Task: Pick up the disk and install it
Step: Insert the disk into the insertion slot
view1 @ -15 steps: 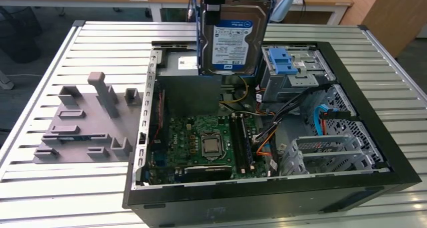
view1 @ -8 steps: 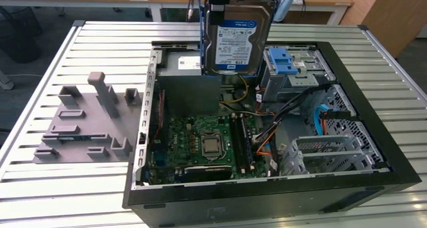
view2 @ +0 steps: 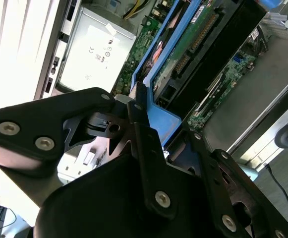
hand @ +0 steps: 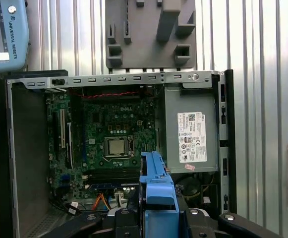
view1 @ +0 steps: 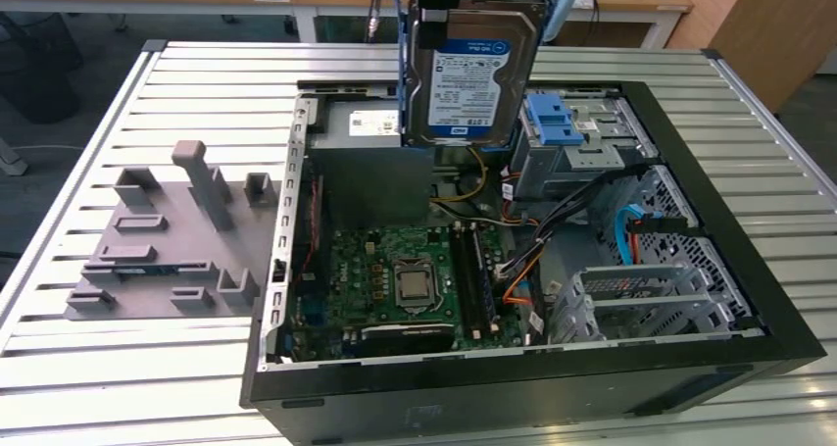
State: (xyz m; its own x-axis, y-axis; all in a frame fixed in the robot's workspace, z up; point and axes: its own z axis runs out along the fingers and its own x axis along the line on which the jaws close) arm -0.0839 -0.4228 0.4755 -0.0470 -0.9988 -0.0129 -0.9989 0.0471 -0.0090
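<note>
Okay, I've got the disk (view1: 471, 74) up in the air, hanging from the gripper (view1: 442, 5) over the back half of the open computer case (view1: 523, 379). The jaws are clamped onto it. In the second wrist view the gripper (view2: 148, 126) pinches the end of the blue rail frame, with the disk (view2: 193, 44) running away from the hand, circuit-board side towards that camera.

In the exterior view the long axis stands upright, straight down from the hand, with the blue-and-white label facing the camera. The lower end of the disk sits in front of the grey power supply (view1: 372, 124), the box with the white sticker. I can't say from here whether it is clear above the box or just beside it. My guess is clear, since nothing looks to be touching.

The relation that matters: the drive cage (view1: 589, 152) with its blue latch pieces (view1: 552, 121) lies near the disk, on the exterior view's right and lower down. So the disk is beside the cage, not over it, and standing on end.

The first wrist view looks along the disk (hand: 156, 183), blue rail edge on, past the motherboard (hand: 114, 134) and the power supply (hand: 191, 136). Out on the slatted table (view1: 131, 368), the grey fixture block (view1: 171, 240) sits well apart from the work.
</note>
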